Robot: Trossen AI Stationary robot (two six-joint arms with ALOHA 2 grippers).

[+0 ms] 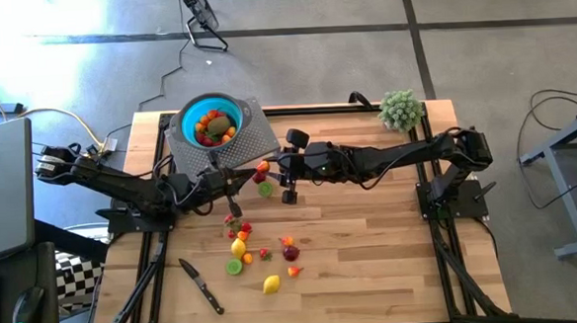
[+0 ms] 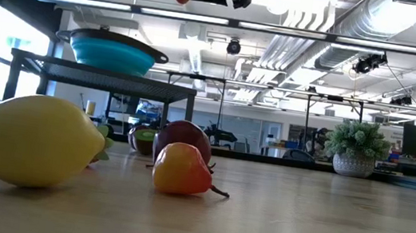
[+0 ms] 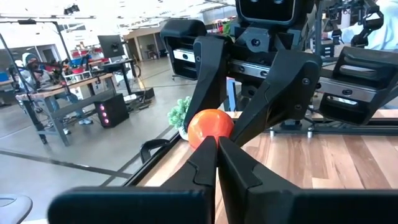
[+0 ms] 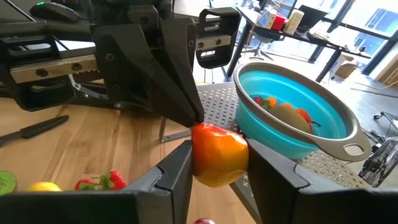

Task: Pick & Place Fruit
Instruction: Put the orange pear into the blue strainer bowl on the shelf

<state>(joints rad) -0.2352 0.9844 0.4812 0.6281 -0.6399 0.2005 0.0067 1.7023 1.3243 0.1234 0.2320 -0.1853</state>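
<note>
right wrist view | right gripper (image 4: 214, 171) clamps orange fruit (image 4: 217, 154) | left gripper (image 3: 214, 146) closed, fingertips touching it | risk: handover slip, drops short of bowl (image 4: 348, 134)

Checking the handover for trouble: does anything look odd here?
Yes: the left gripper looks shut, its tips against the red-orange fruit held by the right gripper, mid-air beside the teal bowl.

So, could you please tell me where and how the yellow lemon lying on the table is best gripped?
Grip the lemon across its plump middle, coming straight down from above. It lies on its side, so the widest part faces up, and its tapered ends would probably slip out of the fingers.
</note>
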